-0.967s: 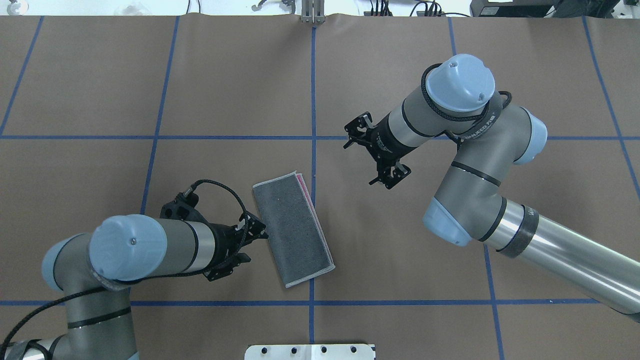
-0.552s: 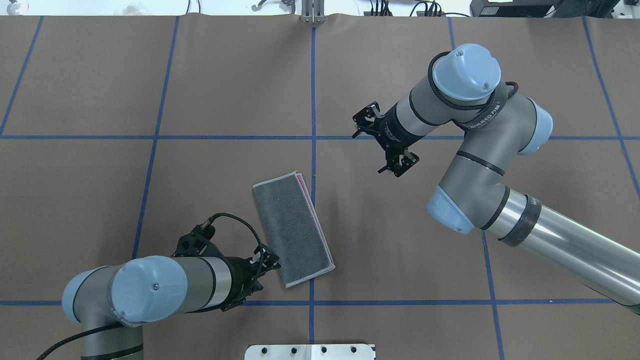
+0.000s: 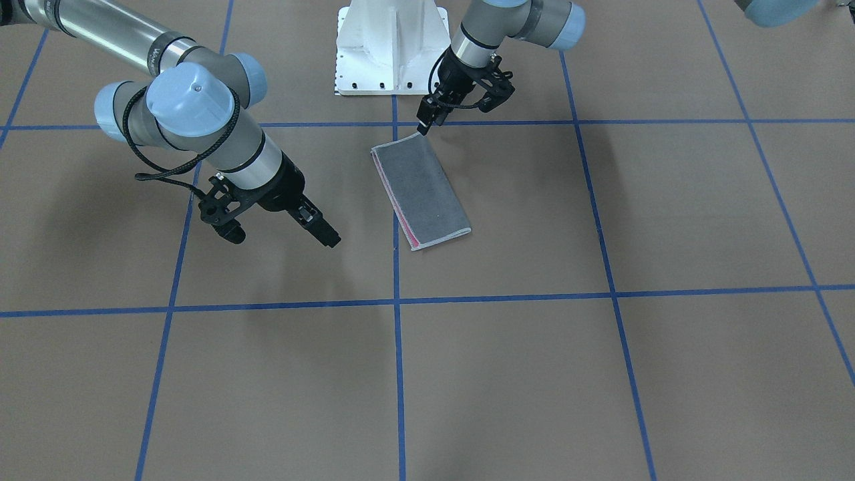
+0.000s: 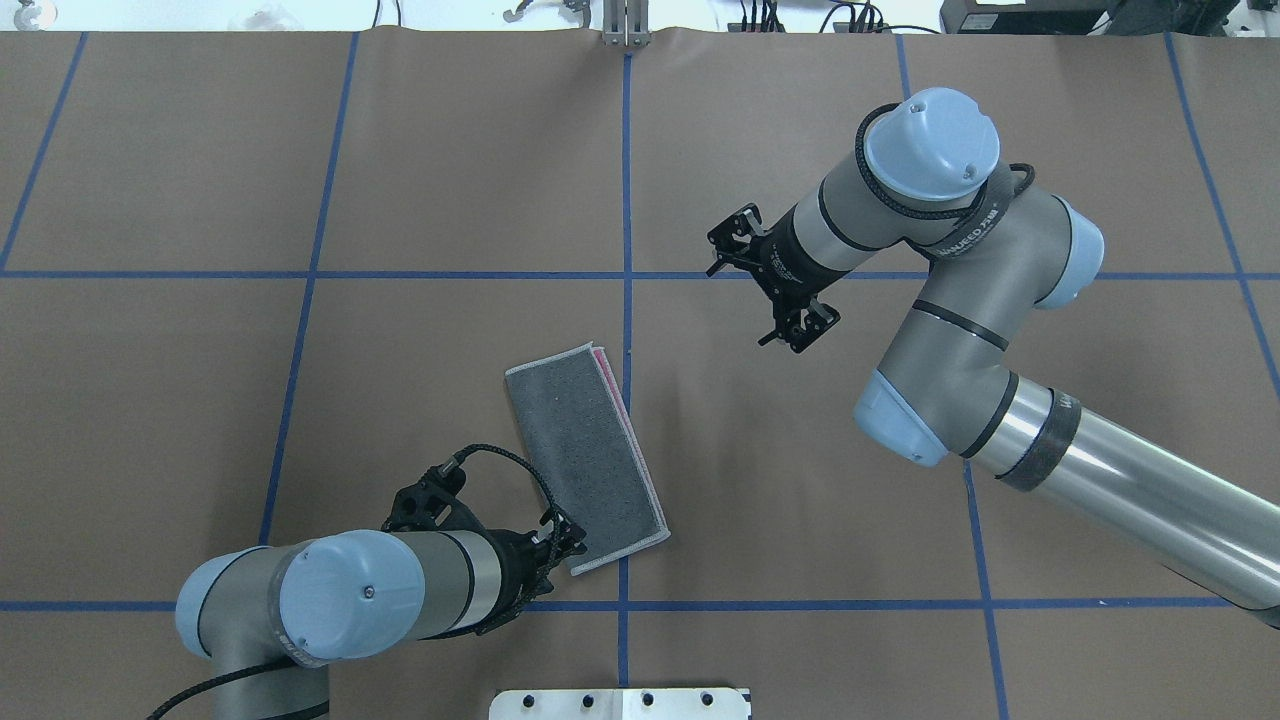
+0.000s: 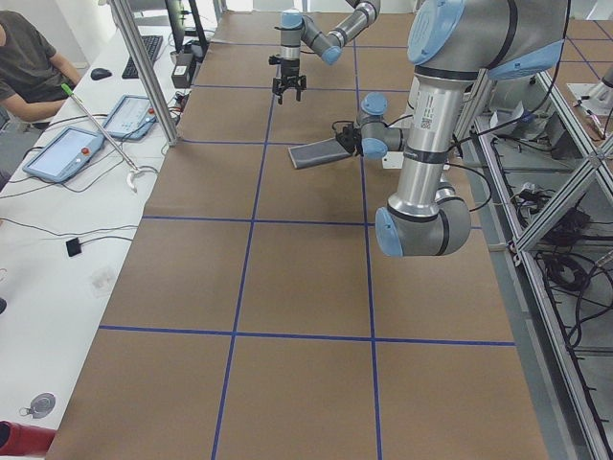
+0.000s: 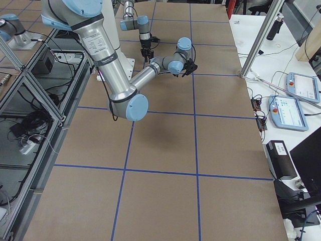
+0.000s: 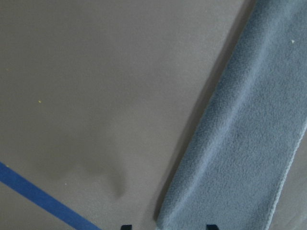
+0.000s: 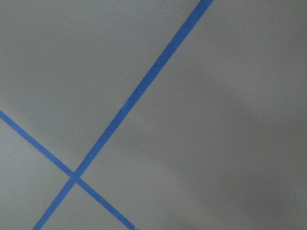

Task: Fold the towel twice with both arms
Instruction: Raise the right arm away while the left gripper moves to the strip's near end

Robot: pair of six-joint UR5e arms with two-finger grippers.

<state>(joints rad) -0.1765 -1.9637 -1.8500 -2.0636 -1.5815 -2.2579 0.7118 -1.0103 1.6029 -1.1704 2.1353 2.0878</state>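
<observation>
The left tool (image 4: 562,548), fingers spread, has slid along the once-folded towel (image 4: 590,460) to its near corner (right tool (image 4: 757,292) gapes wide, well apart), probably readying the second fold.

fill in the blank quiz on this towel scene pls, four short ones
1. The towel lies folded on the table with its ___ face up.
2. Along one long edge of it a thin strip of ___ shows.
3. The gripper at the towel's corner belongs to the ___ arm.
4. The other gripper hangs apart from the towel with its jaws ___.

Missing words: grey, pink, left, open.
</observation>
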